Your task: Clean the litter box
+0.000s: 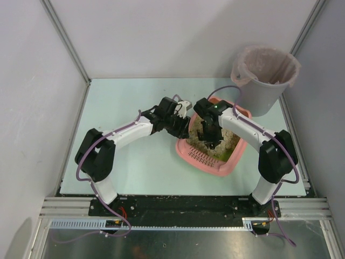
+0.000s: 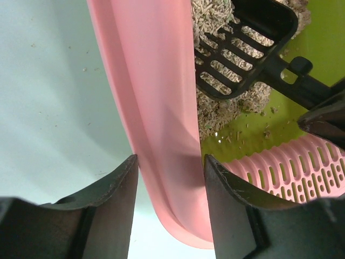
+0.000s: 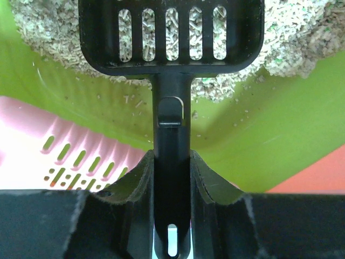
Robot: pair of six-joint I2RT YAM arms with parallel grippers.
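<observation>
The litter box [image 2: 161, 108] is smooth plastic, the scoop [image 3: 171, 67] matt.

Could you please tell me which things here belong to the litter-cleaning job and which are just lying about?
Belong to the job:
litter box
beige litter
black slotted scoop, held by the right gripper
grey bag-lined bucket
left gripper, straddling the box's side wall

Lying about:
stray litter specks on the table

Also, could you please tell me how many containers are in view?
2. The pink litter box lies right of the middle of the table. The grey bucket stands beyond it at the far right corner. I see no others.
</observation>
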